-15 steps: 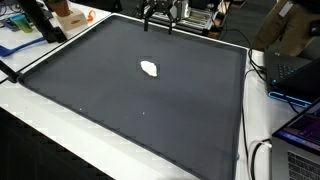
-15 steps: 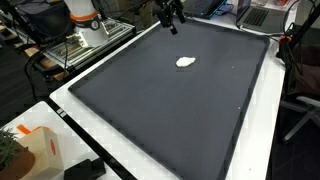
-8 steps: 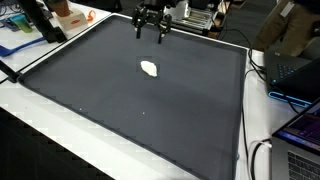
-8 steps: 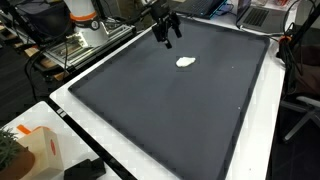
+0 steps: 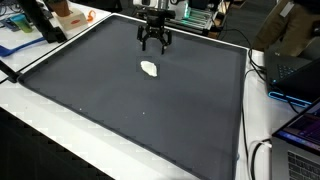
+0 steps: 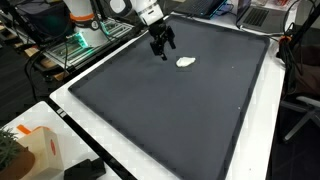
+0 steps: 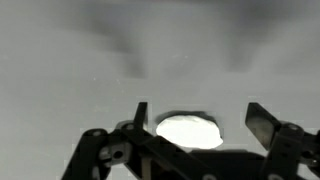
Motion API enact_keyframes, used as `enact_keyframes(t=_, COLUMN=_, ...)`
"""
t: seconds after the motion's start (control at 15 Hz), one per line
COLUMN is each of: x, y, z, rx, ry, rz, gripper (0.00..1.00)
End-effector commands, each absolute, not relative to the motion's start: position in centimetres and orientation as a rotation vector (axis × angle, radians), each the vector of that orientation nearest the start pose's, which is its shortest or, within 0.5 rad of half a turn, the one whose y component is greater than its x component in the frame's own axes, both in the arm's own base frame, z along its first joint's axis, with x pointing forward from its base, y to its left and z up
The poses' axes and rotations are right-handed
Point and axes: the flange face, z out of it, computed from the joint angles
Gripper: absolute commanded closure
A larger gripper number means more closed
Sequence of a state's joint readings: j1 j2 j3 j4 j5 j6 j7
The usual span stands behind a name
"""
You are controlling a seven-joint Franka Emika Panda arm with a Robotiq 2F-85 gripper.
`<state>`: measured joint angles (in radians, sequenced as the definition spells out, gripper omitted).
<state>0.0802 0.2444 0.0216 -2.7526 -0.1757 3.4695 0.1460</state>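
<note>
fig. worktop, mat, pincer and lump, largest first. the white worktop (image 5: pixel 50 115) (image 6: pixel 100 120) carries a dark mat (image 5: pixel 150 115) (image 6: pixel 170 110) that covers nearly all of it, leaving only a pale border. we judge that the mat serves as a plain, even ground, since a pale thing on it reads sharply from every camera. clutter lies off the mat: a laptop (image 5: pixel 295 72) and cables along one side, and a beige box (image 5: pixel 70 15) (image 6: pixel 35 150) at a corner.

the arm (image 6: pixel 148 12) reaches in from the far edge and holds the pincer (image 5: pixel 153 47) (image 6: pixel 165 49) (image 7: pixel 197 108) pointing down at a slant above the mat. the pincer is released, fingers spread wide, and grasps nothing. it touches neither mat nor lump. in both exterior views it hangs near the lump, a little toward the far edge. we cannot tell how high it hangs.

the lump (image 5: pixel 150 69) (image 6: pixel 186 62) (image 7: pixel 190 131), small, white and irregular, lies alone on the mat in its far half, apart from every edge. in the wrist view it shows between the two fingers (image 7: pixel 262 118), toward the lower edge of the picture. we take the downward pose and wide spread as what puts it in that gap.
</note>
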Motion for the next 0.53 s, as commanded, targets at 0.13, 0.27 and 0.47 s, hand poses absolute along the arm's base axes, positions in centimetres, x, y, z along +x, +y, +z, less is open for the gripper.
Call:
enact_keyframes(t=0.13, x=41.97, y=6.92, z=20.36, rx=-2.946, ry=-0.242, rz=-0.787, gripper=0.0)
enact_keyframes(t=0.27, x=42.03, y=6.93, z=20.53, rx=-2.95, ry=-0.288, rz=-0.833, gripper=0.0)
enact_keyframes(t=0.47, x=41.97, y=7.24, z=20.49, rx=-2.937, ry=-0.322, rz=-0.87, gripper=0.0)
